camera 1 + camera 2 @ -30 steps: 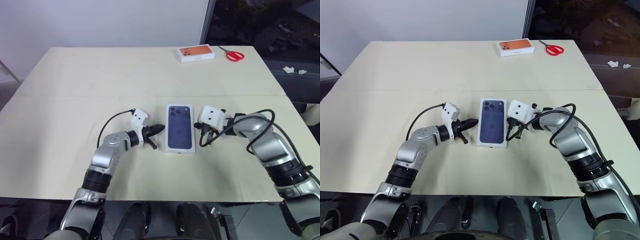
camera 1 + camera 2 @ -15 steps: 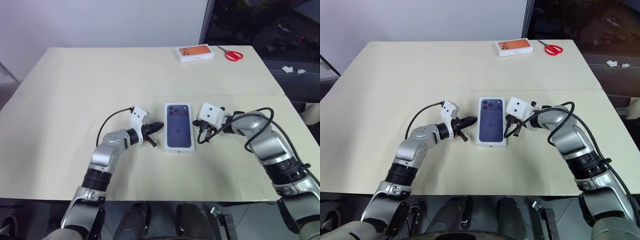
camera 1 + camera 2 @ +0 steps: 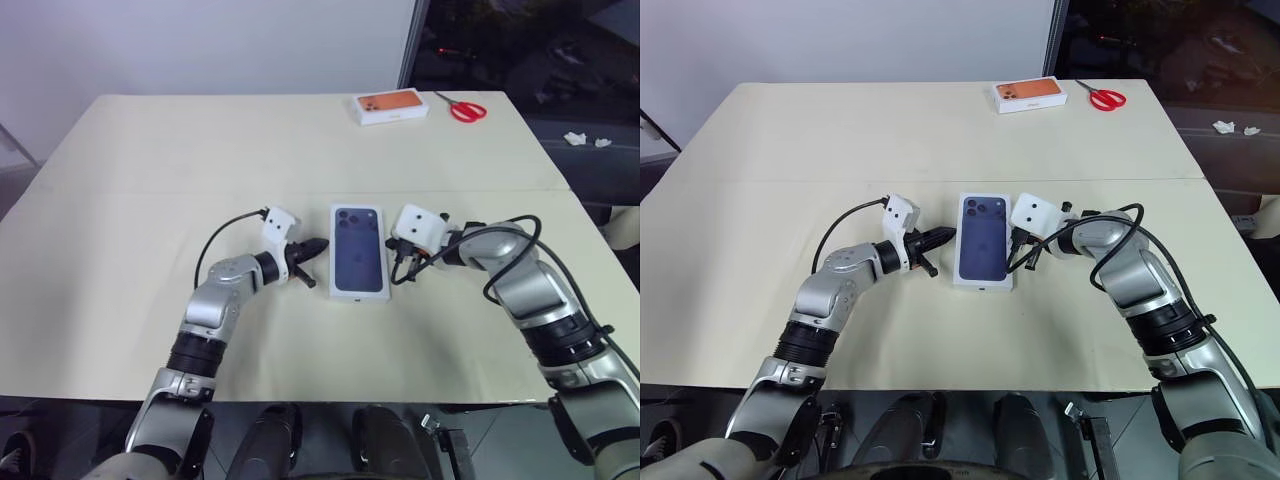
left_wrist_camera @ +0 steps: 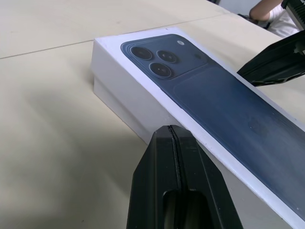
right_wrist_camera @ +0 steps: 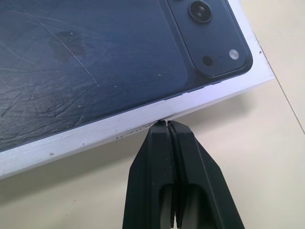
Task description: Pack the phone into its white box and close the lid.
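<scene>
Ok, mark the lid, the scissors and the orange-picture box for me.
lid (image 3: 359,249), left eye view, middle of its printed blue phone picture.
scissors (image 3: 467,111), left eye view, on the red handles.
orange-picture box (image 3: 391,105), left eye view, middle of its top face.

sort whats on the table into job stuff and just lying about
Job: lid, closed on the white box; left gripper and right gripper, both shut beside it.
Lying about: orange-picture box, scissors.
</scene>
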Robot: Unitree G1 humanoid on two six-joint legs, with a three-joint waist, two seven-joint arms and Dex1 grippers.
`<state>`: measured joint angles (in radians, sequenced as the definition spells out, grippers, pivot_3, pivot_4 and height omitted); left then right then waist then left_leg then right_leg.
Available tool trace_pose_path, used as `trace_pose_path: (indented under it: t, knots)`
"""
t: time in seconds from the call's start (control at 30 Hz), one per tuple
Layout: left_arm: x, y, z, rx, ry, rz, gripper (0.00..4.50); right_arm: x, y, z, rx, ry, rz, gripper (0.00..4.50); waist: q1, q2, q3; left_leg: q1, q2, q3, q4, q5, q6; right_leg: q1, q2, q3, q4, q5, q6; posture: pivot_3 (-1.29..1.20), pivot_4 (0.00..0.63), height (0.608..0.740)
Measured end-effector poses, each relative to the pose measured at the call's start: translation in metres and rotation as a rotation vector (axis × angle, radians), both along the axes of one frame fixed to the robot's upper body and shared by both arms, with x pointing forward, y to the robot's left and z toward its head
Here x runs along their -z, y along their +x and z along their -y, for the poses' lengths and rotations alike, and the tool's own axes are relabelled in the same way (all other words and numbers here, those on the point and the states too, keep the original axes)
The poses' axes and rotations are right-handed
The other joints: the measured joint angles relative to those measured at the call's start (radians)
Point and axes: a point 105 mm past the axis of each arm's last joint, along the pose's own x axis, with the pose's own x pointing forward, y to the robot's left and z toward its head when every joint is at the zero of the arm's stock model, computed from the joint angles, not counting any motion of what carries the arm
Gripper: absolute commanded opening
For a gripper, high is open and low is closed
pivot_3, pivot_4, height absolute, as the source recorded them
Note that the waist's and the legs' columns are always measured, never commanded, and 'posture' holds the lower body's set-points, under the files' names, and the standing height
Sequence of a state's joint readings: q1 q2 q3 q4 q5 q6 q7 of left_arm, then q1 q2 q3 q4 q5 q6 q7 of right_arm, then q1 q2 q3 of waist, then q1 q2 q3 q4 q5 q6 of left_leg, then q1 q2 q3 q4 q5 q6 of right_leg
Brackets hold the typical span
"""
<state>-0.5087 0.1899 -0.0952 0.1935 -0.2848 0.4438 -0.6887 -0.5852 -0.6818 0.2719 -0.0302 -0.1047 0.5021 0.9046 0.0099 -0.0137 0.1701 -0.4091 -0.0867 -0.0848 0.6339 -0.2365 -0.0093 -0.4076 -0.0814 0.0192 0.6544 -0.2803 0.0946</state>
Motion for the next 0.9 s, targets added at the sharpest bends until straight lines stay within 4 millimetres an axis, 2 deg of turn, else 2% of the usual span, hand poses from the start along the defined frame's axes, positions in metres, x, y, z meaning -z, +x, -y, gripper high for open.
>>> trace_pose_path:
  t: [0.27, 0.37, 0.47, 0.53, 0.6, 0.67, 0.77, 0.9]
  knots:
    - [0.002, 0.0, -0.003, -0.007, 0.006, -0.003, 0.0, 0.002, 0.001, -0.001, -0.012, -0.037, 0.022, 0.05, 0.0, 0.0, 0.0, 0.0, 0.0, 0.0, 0.0, 0.001, -0.001, 0.0, 0.0, 0.0, 0.0, 0.0, 0.0, 0.0, 0.15, 0.74]
    - [-0.006, 0.003, -0.008, -0.023, -0.015, 0.006, 0.0, -0.002, 0.0, 0.002, -0.018, -0.014, 0.012, 0.05, 0.0, 0.0, 0.0, 0.0, 0.0, 0.0, 0.0, 0.001, -0.001, 0.0, 0.0, 0.0, 0.0, 0.0, 0.0, 0.0, 0.15, 0.74]
    - [-0.028, 0.011, -0.012, -0.044, -0.059, 0.046, 0.0, -0.022, 0.009, 0.005, 0.011, 0.057, 0.037, 0.05, -0.001, 0.0, 0.0, 0.0, 0.0, 0.0, 0.0, 0.0, -0.001, 0.0, 0.0, 0.0, 0.001, 0.0, 0.0, 0.0, 0.15, 0.74]
    - [-0.046, 0.016, -0.005, -0.031, -0.09, 0.084, 0.0, -0.045, 0.016, -0.002, 0.02, 0.135, 0.08, 0.05, -0.001, 0.0, 0.0, 0.0, 0.0, 0.0, 0.0, 0.001, -0.001, 0.0, 0.0, 0.0, 0.001, 0.0, 0.0, 0.0, 0.15, 0.74]
    - [-0.056, 0.017, 0.005, -0.008, -0.109, 0.106, 0.0, -0.056, 0.019, -0.009, 0.007, 0.166, 0.106, 0.05, -0.001, -0.001, 0.0, 0.0, 0.0, 0.0, 0.0, 0.001, -0.002, 0.0, 0.0, 0.0, 0.0, 0.0, 0.0, 0.0, 0.15, 0.74]
    - [-0.054, 0.018, 0.011, 0.002, -0.107, 0.109, 0.0, -0.052, 0.019, -0.016, 0.0, 0.185, 0.098, 0.05, -0.001, -0.001, 0.0, 0.0, 0.0, 0.001, 0.0, 0.001, -0.002, 0.0, 0.0, 0.0, 0.0, 0.0, 0.0, 0.0, 0.15, 0.74]
    - [-0.03, 0.021, 0.017, 0.008, -0.027, 0.068, 0.0, -0.033, 0.019, -0.027, -0.007, 0.189, 0.063, 0.05, -0.002, -0.001, 0.0, 0.0, -0.001, 0.001, 0.001, 0.001, -0.002, 0.0, 0.0, 0.0, 0.001, 0.0, 0.0, 0.0, 0.15, 0.74]
    - [-0.007, 0.019, 0.019, 0.037, 0.056, 0.055, 0.0, -0.001, 0.013, -0.028, 0.002, 0.182, -0.008, 0.05, -0.002, -0.001, -0.001, 0.0, -0.001, 0.001, 0.001, 0.001, -0.002, 0.0, 0.0, 0.0, 0.001, 0.0, 0.0, 0.0, 0.15, 0.74]
